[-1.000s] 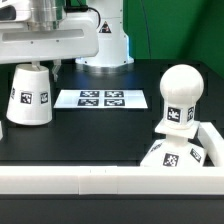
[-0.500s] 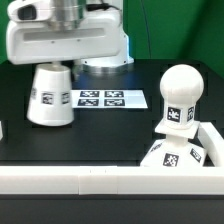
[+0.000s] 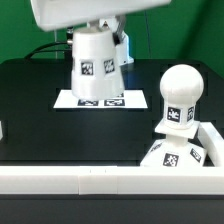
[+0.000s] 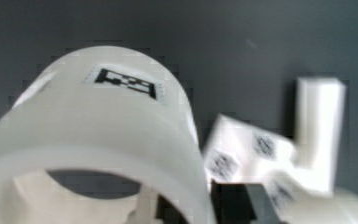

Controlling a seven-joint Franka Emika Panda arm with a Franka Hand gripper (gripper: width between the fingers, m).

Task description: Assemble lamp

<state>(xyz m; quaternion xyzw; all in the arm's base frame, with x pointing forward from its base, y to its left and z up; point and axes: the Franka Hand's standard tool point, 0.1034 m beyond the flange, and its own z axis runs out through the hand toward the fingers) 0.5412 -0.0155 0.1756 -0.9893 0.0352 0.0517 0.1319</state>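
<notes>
The white tapered shade hangs in the air over the back middle of the table, tags on its side. My gripper holds it from above; one finger shows at the shade's right side there. In the wrist view the shade fills the lower left of the picture, and my gripper is shut on its wall, with a dark finger on the outside. The round-headed bulb stands upright on the tagged base at the exterior view's right front. The base shows blurred in the wrist view.
The marker board lies flat under the lifted shade. A white wall runs along the front edge, with a corner piece beside the base. The robot's pedestal stands behind the shade.
The shade has left the table at the exterior view's left. It has risen and moved right with my gripper, and now hangs over the marker board. Bulb and base have not moved.
</notes>
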